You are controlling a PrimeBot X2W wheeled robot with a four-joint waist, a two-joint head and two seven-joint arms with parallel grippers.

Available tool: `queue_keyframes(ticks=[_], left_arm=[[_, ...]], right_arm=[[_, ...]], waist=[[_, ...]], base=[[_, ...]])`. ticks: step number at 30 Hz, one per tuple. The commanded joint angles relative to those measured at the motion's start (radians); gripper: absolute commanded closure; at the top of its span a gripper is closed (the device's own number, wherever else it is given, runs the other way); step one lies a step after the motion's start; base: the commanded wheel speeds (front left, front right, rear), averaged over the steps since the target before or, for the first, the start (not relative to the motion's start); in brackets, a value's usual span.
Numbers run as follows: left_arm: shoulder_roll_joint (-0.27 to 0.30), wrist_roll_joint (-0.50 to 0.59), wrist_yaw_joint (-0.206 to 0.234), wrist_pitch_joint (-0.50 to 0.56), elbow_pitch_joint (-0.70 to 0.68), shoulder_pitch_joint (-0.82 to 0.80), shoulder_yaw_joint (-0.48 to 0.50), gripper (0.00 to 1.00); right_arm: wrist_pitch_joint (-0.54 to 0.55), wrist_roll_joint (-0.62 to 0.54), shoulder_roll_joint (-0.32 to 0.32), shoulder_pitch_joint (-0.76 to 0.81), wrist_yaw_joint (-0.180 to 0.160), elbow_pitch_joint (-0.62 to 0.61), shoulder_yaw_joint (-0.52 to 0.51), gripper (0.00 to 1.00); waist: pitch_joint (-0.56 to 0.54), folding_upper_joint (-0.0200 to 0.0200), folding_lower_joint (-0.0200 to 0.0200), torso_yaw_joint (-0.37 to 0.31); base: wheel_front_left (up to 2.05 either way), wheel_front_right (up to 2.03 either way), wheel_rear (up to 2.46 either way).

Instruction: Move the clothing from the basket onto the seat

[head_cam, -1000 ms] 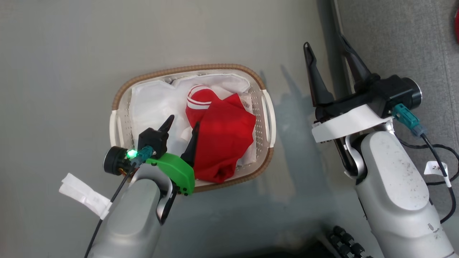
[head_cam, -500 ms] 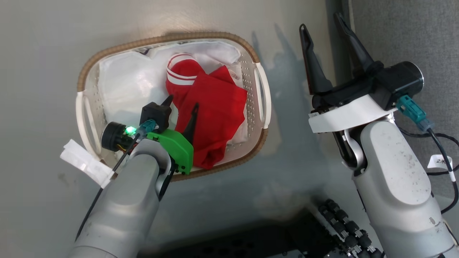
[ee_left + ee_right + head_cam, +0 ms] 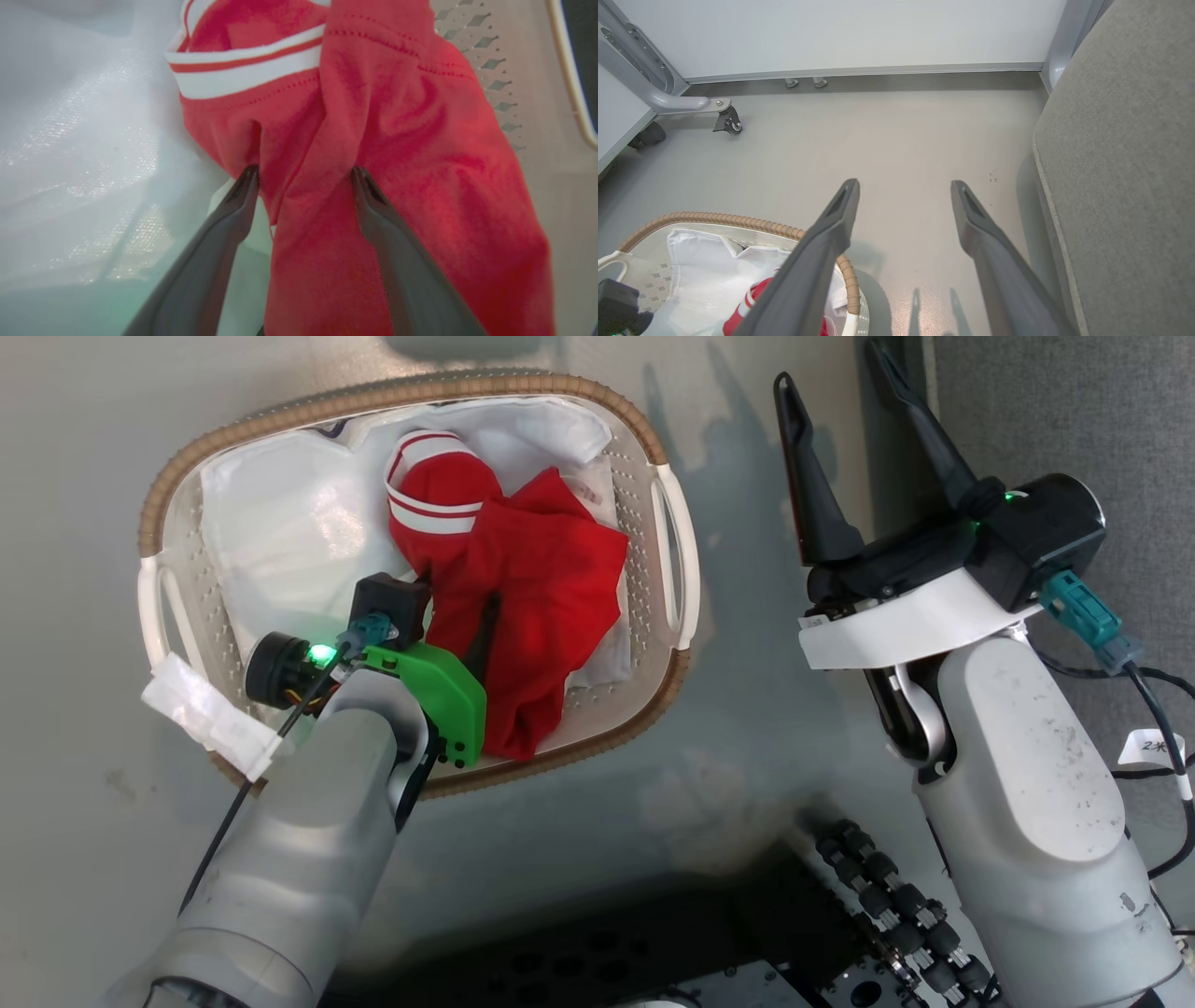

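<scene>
The basket [image 3: 373, 397] stands on the floor, lined with a white sheet [image 3: 271, 523]. The red clothing [image 3: 532, 569] with white-striped cuff lies bunched in its right half. My left gripper [image 3: 457, 602] reaches down into the basket, open. In the left wrist view its fingertips [image 3: 250, 172] press against the clothing [image 3: 397, 140], a fold of red fabric standing between the open jaws of the gripper [image 3: 303, 170]. My right gripper [image 3: 831, 369] hangs open over bare floor between basket and the grey seat [image 3: 1074, 411]. The right wrist view shows that gripper [image 3: 904, 185], seat [image 3: 1125, 163] and basket rim [image 3: 714, 218].
A white wall panel and a metal leg with a caster [image 3: 728, 121] stand beyond the basket. My dark base [image 3: 653, 952] sits at the bottom of the head view. Cables [image 3: 1158, 728] hang by the right forearm.
The head camera has shifted, so the basket sits higher and further left. My left gripper has sunk deeper into the basket, onto the red clothing. Both grippers stay open.
</scene>
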Motion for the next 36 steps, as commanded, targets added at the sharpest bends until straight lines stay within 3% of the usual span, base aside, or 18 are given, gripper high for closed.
queue_keyframes(ticks=[1, 19, 26, 27, 28, 36], left_arm=[[0.008, -0.017, -0.002, 0.007, 0.007, -0.024, -0.020, 0.00], [0.075, -0.441, -0.003, 0.121, -0.197, -0.097, -0.368, 0.00], [0.111, -0.540, -0.003, 0.127, -0.213, -0.133, -0.487, 0.00], [0.114, -0.545, -0.003, 0.126, -0.211, -0.138, -0.499, 0.39], [0.115, -0.552, -0.003, 0.123, -0.212, -0.142, -0.507, 1.00], [0.133, -0.584, -0.003, 0.090, -0.202, -0.158, -0.533, 1.00]], right_arm=[[0.000, 0.004, -0.003, -0.010, -0.001, -0.005, 0.003, 0.00], [0.000, 0.031, -0.003, 0.013, -0.001, -0.020, 0.026, 0.00], [0.000, 0.034, -0.003, 0.011, -0.001, -0.014, 0.026, 0.00], [0.000, 0.034, -0.003, 0.010, -0.001, -0.012, 0.026, 0.00], [0.000, 0.035, -0.003, 0.009, -0.001, -0.011, 0.026, 0.00], [0.000, 0.047, -0.003, -0.017, -0.001, -0.002, 0.027, 0.00]], waist=[[0.007, 0.0000, -0.0001, -0.003], [0.033, 0.0000, -0.0001, -0.014], [0.036, 0.0000, -0.0001, -0.011], [0.036, 0.0000, -0.0001, -0.011], [0.036, 0.0000, -0.0001, -0.011], [0.018, 0.0000, -0.0001, -0.018]], base=[[0.00, 0.00, 0.00], [0.00, 0.00, 0.00], [0.00, 0.00, 0.00], [0.00, 0.00, 0.00], [0.00, 0.00, 0.00], [0.00, 0.00, 0.00]])
